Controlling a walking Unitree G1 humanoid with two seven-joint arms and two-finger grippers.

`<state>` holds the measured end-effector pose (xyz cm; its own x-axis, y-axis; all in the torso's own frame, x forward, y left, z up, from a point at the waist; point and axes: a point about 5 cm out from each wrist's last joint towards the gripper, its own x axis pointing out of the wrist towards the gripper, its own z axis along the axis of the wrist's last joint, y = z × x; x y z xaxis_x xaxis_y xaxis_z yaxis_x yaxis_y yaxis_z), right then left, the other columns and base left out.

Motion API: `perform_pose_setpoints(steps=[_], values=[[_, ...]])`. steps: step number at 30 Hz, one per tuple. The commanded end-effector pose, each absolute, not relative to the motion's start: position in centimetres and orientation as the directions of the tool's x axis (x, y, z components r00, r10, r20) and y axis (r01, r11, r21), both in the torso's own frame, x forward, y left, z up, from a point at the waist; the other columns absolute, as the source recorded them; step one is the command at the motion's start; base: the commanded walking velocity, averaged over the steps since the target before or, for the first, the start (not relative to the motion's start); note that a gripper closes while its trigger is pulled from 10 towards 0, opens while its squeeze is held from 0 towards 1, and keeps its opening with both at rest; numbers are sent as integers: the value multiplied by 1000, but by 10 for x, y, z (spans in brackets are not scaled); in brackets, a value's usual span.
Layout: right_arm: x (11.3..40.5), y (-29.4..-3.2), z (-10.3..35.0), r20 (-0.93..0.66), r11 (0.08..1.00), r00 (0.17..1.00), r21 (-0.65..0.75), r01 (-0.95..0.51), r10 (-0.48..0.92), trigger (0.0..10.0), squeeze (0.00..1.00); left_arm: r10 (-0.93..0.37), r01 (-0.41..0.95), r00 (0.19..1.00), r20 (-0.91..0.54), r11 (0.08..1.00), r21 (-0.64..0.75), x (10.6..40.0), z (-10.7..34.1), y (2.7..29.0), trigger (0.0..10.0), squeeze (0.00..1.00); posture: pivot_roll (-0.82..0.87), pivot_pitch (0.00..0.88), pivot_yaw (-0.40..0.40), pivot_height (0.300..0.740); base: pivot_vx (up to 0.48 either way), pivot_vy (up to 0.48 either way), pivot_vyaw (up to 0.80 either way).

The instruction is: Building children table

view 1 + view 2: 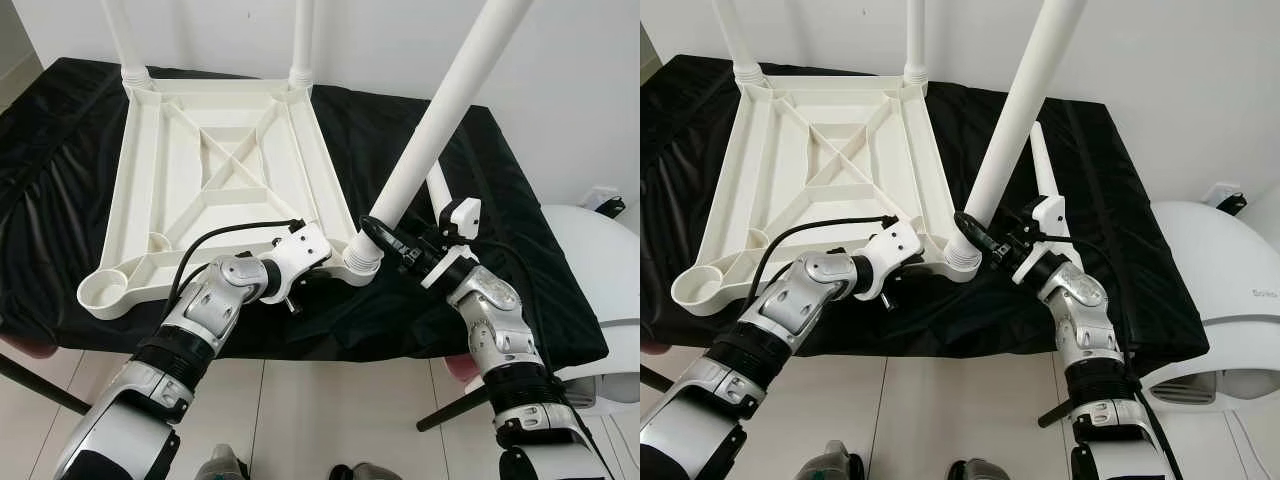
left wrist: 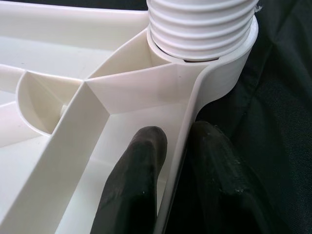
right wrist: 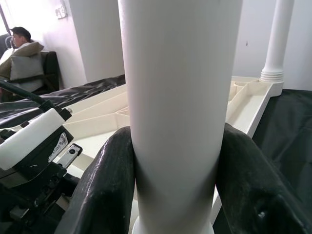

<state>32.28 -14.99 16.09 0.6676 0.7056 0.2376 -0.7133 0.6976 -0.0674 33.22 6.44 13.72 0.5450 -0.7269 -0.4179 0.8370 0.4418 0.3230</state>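
A white plastic table top [image 1: 135, 150] lies upside down on a black-covered table [image 1: 500, 200]. Two white legs [image 1: 300, 40] stand in its far corners. A third leg [image 1: 450, 100] leans steeply to the right, its threaded foot [image 2: 200, 29] sitting in the near right corner socket [image 1: 362, 262]. My right gripper [image 3: 178, 146] is shut around this leg just above the socket, one finger on each side. My left gripper [image 2: 178, 136] is shut on the top's side wall beside that socket, with one finger [image 2: 141, 161] inside the wall and one outside. The near left socket [image 1: 105, 290] holds nothing.
Another white leg [image 1: 1045, 165] lies on the cloth behind my right wrist. A white rounded appliance [image 1: 595, 260] stands close on the right. Pale floor tiles [image 1: 330, 400] run under the table's front edge. A person [image 3: 22, 44] sits far off in the right wrist view.
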Motion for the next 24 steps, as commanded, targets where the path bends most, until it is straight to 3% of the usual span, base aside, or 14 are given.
perform_pose_setpoints(steps=[1, 24], values=[[318, -144, 133, 112, 699, 693, -14, -715, 712, 10000, 0, -751, 826, 552, -362, 435, 359, 333, 152, 56, 10000, 0, 32, 55, -65, 740, 0, 0, 0], [308, -136, 137, 172, 761, 751, 12, -648, 637, 10000, 0, -756, 827, 550, -356, 432, 360, 333, 153, 54, 10000, 0, 26, 40, -65, 740, 0, 0, 0]])
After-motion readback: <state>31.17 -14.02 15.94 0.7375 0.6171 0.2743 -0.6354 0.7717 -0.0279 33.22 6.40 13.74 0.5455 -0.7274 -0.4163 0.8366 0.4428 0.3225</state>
